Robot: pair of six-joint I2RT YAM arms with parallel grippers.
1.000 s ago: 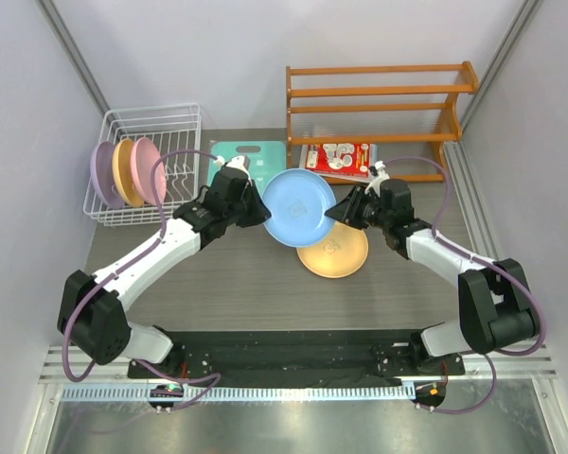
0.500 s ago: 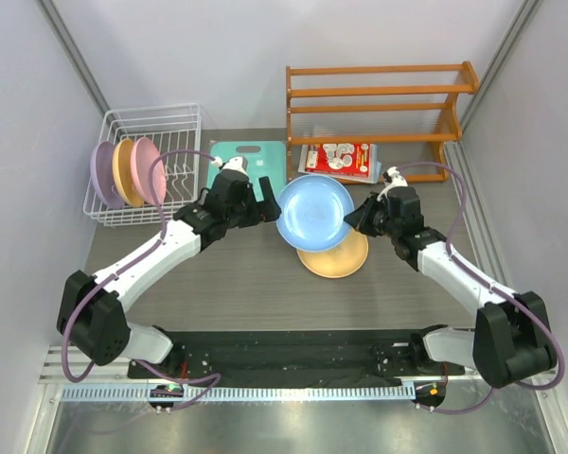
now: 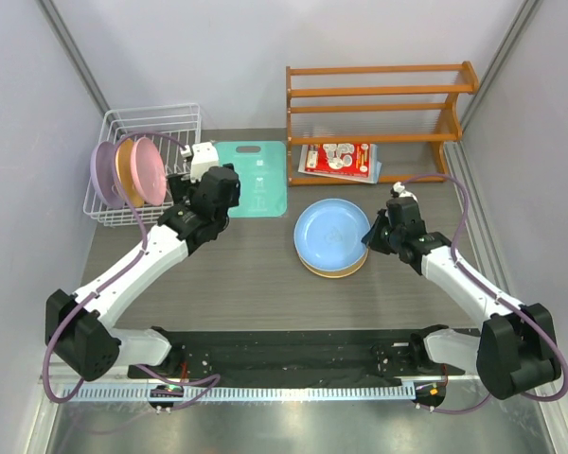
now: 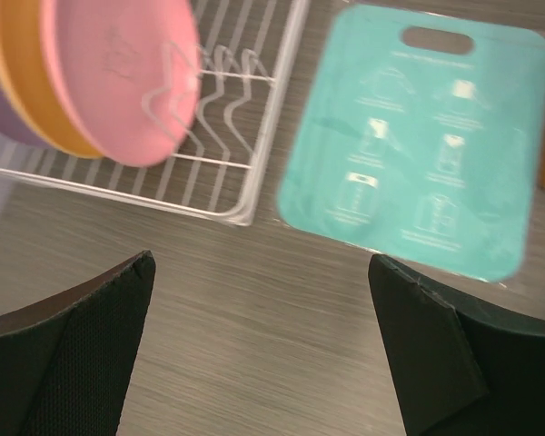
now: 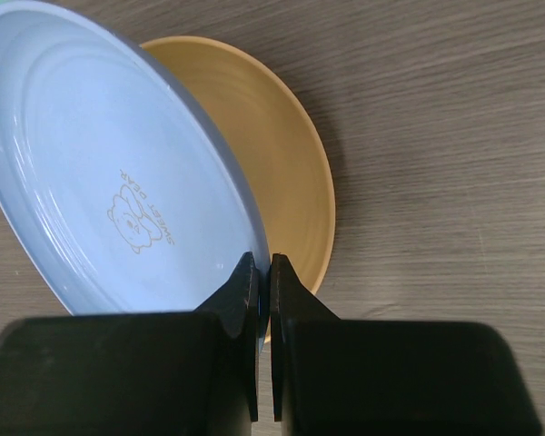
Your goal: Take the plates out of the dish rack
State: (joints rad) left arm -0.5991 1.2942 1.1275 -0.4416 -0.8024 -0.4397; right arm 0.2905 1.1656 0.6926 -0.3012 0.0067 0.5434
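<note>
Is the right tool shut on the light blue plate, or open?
Shut on it. The right wrist view shows the right tool pinching the near rim of the light blue plate, over the orange plate.

The light blue plate (image 5: 100,173) carries a bear drawing with lettering that seems to read "SWEET BEAR"; the print on the teal cutting board (image 4: 418,136) is too blurred to read.

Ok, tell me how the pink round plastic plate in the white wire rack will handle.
Likely stiff and light: the pink round plastic plate looks thin. Its smooth face may slip. Standing on edge in the white wire rack, it could roll.
</note>
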